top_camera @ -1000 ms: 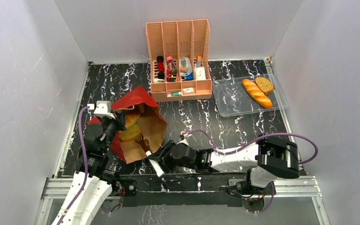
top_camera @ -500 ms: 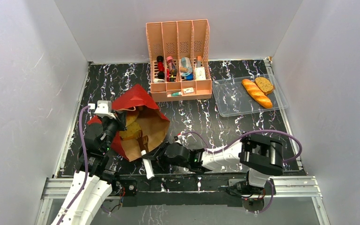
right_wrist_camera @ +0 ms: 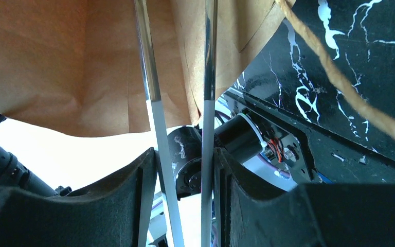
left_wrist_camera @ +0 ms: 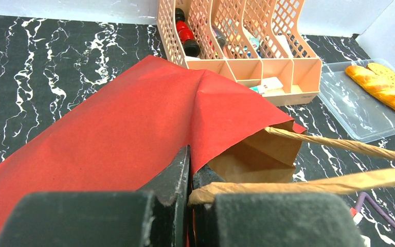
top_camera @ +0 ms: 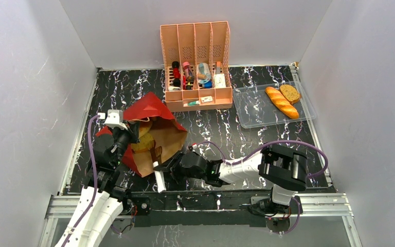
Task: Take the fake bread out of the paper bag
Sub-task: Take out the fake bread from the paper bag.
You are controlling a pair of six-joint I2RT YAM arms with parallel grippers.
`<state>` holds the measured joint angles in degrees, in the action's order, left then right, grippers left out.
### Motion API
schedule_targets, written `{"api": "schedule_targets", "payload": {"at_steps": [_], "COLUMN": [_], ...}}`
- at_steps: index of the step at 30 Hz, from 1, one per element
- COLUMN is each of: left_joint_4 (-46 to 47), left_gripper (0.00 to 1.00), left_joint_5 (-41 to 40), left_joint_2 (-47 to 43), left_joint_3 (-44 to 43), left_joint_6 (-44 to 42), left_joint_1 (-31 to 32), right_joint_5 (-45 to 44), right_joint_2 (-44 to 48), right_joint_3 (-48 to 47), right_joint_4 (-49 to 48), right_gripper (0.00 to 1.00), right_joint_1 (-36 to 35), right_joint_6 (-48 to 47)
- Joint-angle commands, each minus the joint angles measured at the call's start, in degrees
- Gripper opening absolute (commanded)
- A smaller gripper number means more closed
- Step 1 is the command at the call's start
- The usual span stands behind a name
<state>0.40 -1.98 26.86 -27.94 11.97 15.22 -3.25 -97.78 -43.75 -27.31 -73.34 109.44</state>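
The paper bag (top_camera: 159, 139), red outside and brown inside, lies on its side with its mouth facing the front right. My left gripper (left_wrist_camera: 191, 177) is shut on the bag's rim by a twisted handle (left_wrist_camera: 308, 181) and holds the mouth up. Yellowish fake bread (top_camera: 143, 144) shows inside the mouth. My right gripper (right_wrist_camera: 184, 170) is shut on metal tongs (right_wrist_camera: 157, 110), whose two arms run between its fingers. The tongs (top_camera: 158, 174) point into the bag mouth. A baguette (top_camera: 282, 102) and a brown slice (top_camera: 290, 93) lie in the clear tray (top_camera: 252, 110).
A pink slotted organizer (top_camera: 198, 51) with small bottles and boxes stands at the back centre. The clear tray sits at the back right. The right arm's purple cable (top_camera: 247, 152) loops over the table. White walls close in on three sides.
The right arm has swung left along the front edge, carrying the tongs closer to the bag mouth. The bag mouth has shifted slightly. The left gripper keeps its hold.
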Motion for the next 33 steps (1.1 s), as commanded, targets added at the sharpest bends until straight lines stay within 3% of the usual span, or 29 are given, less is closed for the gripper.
{"api": "schedule_targets", "payload": {"at_steps": [1,22,33], "left_joint_4": [2.52,2.98,2.98], "left_gripper": [0.0,0.0,0.0], "left_joint_5": [1.63,2.07,2.47], "left_joint_2": [0.16,1.42,1.05], "left_joint_3": [0.2,0.13,0.13], "left_joint_6": [0.41,0.66,1.04], "left_joint_1": [0.02,0.03,0.1], "right_joint_5": [2.38,5.33,5.45], "right_joint_2": [1.91,-0.71,-4.25], "right_joint_3": [-0.82,-0.2,-1.32], "right_joint_4": [-5.66,-12.72,-11.02], "right_gripper": [0.38,0.38,0.38], "right_joint_1": [0.0,-1.23,0.63], "right_joint_6": [-1.07,0.0,0.09]}}
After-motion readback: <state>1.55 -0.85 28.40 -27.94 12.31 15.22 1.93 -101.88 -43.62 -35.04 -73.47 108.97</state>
